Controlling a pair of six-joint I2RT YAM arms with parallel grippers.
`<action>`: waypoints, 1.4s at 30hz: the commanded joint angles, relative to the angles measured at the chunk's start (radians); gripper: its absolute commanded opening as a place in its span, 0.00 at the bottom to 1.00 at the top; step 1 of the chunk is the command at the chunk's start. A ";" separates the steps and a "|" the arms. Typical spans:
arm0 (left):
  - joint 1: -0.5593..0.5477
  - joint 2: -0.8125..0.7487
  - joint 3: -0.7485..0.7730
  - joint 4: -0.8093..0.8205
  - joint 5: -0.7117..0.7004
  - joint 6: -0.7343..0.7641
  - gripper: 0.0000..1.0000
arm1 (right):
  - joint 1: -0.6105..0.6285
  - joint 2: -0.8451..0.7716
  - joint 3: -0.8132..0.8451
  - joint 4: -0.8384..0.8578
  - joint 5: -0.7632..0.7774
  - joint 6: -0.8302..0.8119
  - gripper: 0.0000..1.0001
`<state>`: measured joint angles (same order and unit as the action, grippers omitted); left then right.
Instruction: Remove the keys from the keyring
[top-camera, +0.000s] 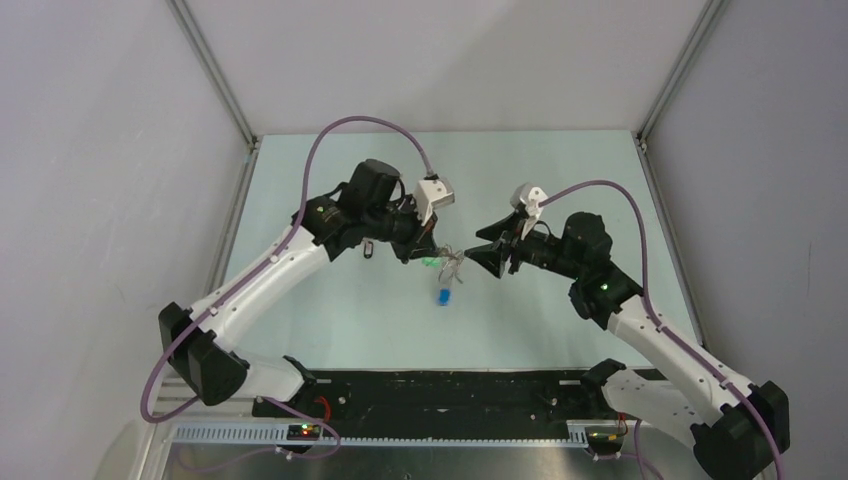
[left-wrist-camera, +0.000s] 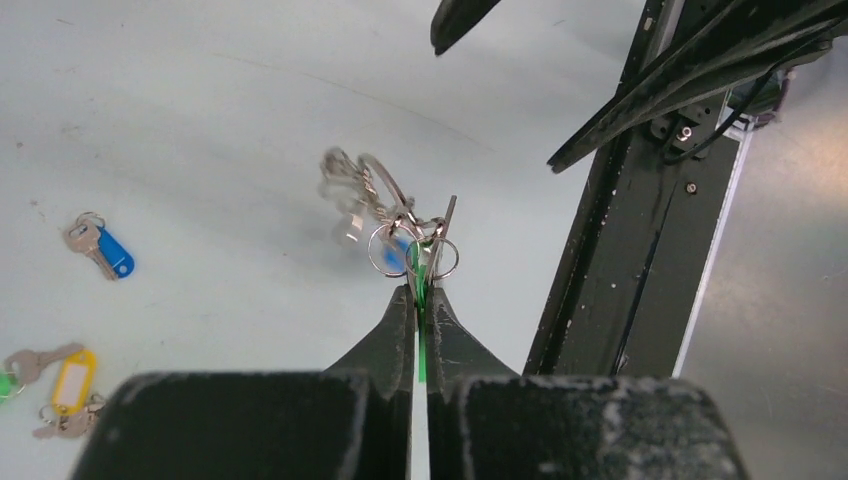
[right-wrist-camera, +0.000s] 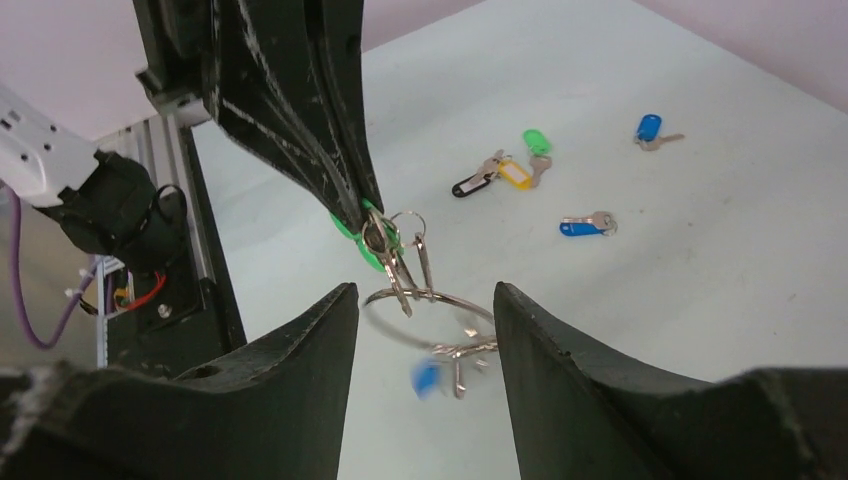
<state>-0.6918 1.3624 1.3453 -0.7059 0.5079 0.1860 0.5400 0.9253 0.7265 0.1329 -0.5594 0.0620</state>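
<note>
The left gripper (left-wrist-camera: 421, 300) is pressed shut on the green plastic cap (right-wrist-camera: 352, 232) of one key. From that single pinch the bunch of keys (right-wrist-camera: 398, 262) and the keyring (right-wrist-camera: 450, 296) hang in the air over the middle of the table (top-camera: 330, 320), roughly as far from the near edge as from the far one. The right gripper (right-wrist-camera: 422, 292) faces it with its fingers spread wide, one on each side of the ring and touching nothing.

The main risk is the hold. Only the fingertips grip a thin, smooth cap, so any sideways tug from the right arm could slide it out and drop the whole bunch.

The lower part of the ring and a blue-capped key on it look blurred in the right wrist view, which suggests swinging. If the right fingers come together on a moving target, they may catch a key shaft or a small secondary ring instead of the large wire loop. They may also knock the bunch aside.

A hard pull without opening the split coil would likely twist the ring rather than free a key. One blue-capped key (top-camera: 441, 296) hangs from the ring at the near side of the bunch, and a dropped bunch could tangle.
</note>
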 joint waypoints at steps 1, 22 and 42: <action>0.011 -0.014 0.089 -0.085 0.023 0.079 0.00 | 0.056 0.019 -0.007 0.067 -0.021 -0.116 0.57; 0.011 -0.105 0.155 -0.178 -0.002 0.174 0.00 | 0.283 0.141 -0.010 0.166 0.220 -0.305 0.56; 0.011 -0.088 0.117 -0.176 0.013 0.190 0.01 | 0.291 0.088 -0.010 0.149 0.312 -0.304 0.00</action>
<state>-0.6830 1.2804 1.4570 -0.8970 0.4950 0.3691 0.8295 1.0607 0.7120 0.2375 -0.2710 -0.2394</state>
